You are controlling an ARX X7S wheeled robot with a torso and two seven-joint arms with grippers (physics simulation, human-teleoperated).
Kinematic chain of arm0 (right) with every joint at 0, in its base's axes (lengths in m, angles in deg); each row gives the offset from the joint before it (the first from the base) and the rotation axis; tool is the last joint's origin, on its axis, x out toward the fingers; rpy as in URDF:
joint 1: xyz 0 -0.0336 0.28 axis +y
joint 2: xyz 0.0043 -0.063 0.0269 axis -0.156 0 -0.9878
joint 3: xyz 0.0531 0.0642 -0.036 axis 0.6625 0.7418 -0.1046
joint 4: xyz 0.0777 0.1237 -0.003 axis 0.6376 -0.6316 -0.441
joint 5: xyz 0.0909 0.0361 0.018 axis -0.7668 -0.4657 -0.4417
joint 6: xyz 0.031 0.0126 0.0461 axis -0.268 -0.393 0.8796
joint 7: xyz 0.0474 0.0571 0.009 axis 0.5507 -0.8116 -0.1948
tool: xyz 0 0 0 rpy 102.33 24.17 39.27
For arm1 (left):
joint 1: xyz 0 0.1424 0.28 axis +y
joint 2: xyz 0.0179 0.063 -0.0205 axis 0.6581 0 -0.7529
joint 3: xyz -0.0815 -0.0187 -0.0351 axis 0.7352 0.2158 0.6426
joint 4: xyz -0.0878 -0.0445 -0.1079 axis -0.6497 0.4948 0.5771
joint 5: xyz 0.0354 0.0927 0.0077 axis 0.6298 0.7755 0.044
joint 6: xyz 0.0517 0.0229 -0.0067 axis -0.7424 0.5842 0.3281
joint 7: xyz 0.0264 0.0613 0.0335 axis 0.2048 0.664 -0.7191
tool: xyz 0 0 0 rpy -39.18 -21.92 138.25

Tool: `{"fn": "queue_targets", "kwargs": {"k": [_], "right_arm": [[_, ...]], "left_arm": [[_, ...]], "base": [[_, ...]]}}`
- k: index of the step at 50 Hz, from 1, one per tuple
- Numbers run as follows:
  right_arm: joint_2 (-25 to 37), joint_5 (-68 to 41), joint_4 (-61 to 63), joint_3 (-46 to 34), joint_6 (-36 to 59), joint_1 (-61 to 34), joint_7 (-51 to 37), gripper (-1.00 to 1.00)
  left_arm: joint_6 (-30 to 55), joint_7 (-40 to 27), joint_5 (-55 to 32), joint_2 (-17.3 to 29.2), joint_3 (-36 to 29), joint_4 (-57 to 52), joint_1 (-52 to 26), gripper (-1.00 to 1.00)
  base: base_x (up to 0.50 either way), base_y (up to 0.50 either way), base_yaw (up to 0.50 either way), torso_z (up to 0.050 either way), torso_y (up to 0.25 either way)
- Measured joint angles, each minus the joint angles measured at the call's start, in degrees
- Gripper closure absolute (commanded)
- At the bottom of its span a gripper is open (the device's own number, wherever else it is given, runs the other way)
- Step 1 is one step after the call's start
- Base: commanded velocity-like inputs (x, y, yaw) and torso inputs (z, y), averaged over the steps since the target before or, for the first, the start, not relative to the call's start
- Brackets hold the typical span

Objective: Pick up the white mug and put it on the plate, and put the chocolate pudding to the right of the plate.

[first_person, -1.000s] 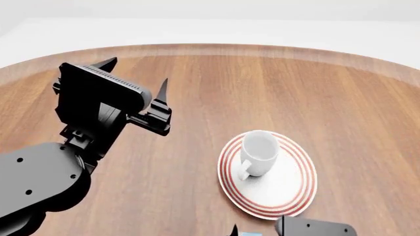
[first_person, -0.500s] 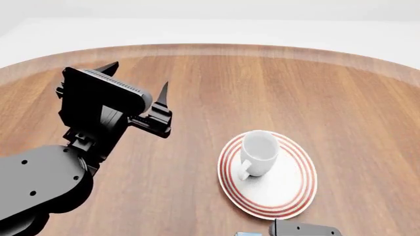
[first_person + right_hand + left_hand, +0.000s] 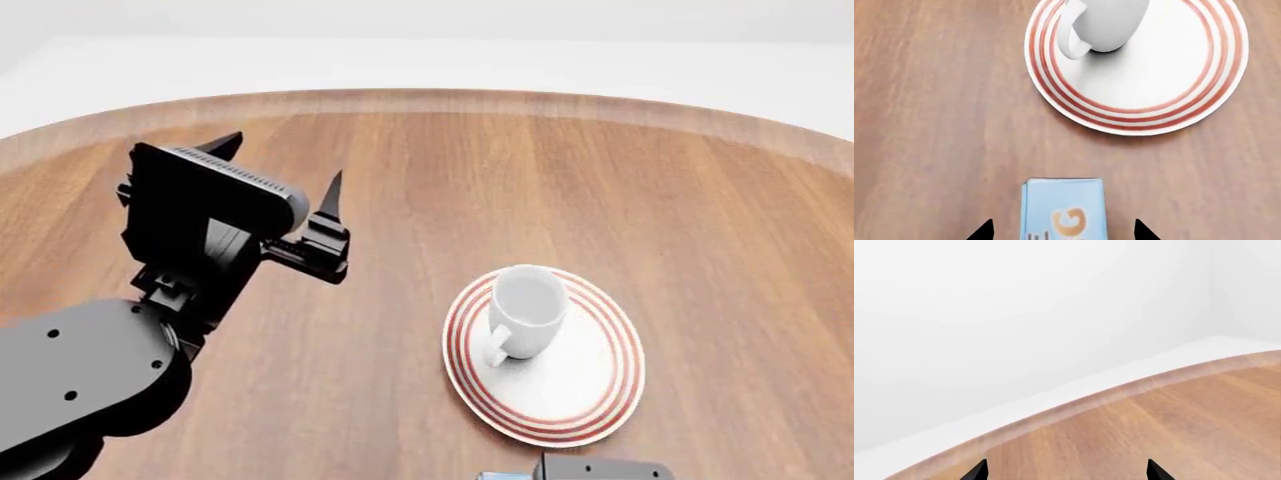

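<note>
Mug (image 3: 530, 308) upright on plate (image 3: 587, 400), centre frame. Pudding (image 3: 1064, 207) between right pincer (image 3: 1062, 231) tips, grip unclear. Left pincer (image 3: 274, 165) spread, empty, parked upper left.

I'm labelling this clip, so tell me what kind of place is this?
Probably a bare simulated tabletop test scene, not a lived-in room: a round wooden table against blank white surroundings, set only with a red-ringed plate bearing a white mug, plus a light blue carton lying near the plate.

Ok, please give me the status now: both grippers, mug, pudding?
Left gripper open, empty, raised over the table. Right gripper open, straddling the chocolate pudding, not closed. White mug upright on the plate. Nothing in the way.
</note>
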Motion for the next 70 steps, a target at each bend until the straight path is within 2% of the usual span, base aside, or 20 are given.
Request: {"fn": "queue_targets", "kwargs": {"k": [51, 52, 70], "right_arm": [[1.24, 6.13, -6.99, -2.39, -3.22, 1.61, 9.14, -1.0], [1.26, 6.34, -7.19, -2.48, -3.27, 1.6, 9.35, 1.0], [2.08, 9.8, -7.41, -5.27, -3.03, 0.14, 10.83, 1.0]], "left_arm": [[-0.95, 0.27, 0.67, -0.49, 0.12, 1.08, 1.95, -1.0], [-0.97, 0.28, 0.68, -0.5, 0.13, 1.1, 1.98, -1.0], [-1.03, 0.38, 0.7, -0.53, 0.29, 1.18, 2.29, -1.0]], "base": [[0.0, 0.0, 0.0, 0.0, 0.0], [0.0, 0.0, 0.0, 0.0, 0.0], [0.0, 0.0, 0.0, 0.0, 0.0]]}}
